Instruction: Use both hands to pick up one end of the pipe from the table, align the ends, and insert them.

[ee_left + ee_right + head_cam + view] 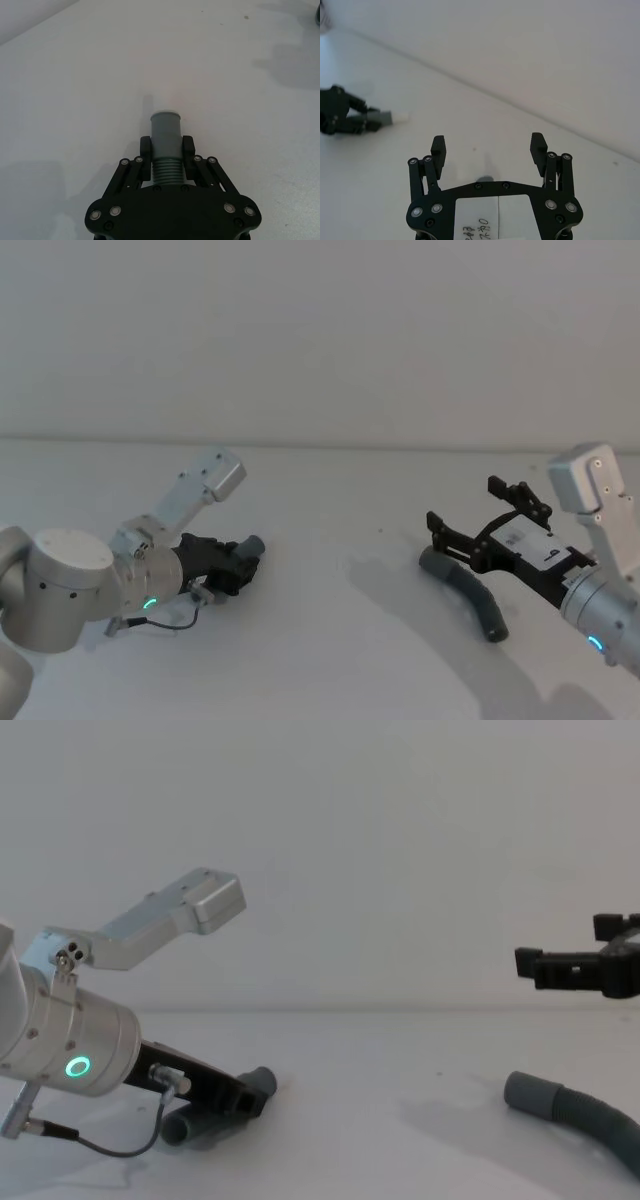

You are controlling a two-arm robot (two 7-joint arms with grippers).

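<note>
l claw (166, 150), low at the bench's (330, 650) l side, is pinching the short elbow tube (165, 129) from 2 sides, on its smooth collar, right where the threaded part starts. the white tip (165, 112) pokes out fwd past the claw. r claw (488, 146) is spread wide w/ nothing in it, hanging above the cuff (526, 1092) end of the ribbed hose (468, 592). the hose lies on the bench at the r, well apart from the tube.

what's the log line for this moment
left gripper: shut on short tube | right gripper: open above hose on table | state: not joined
</note>
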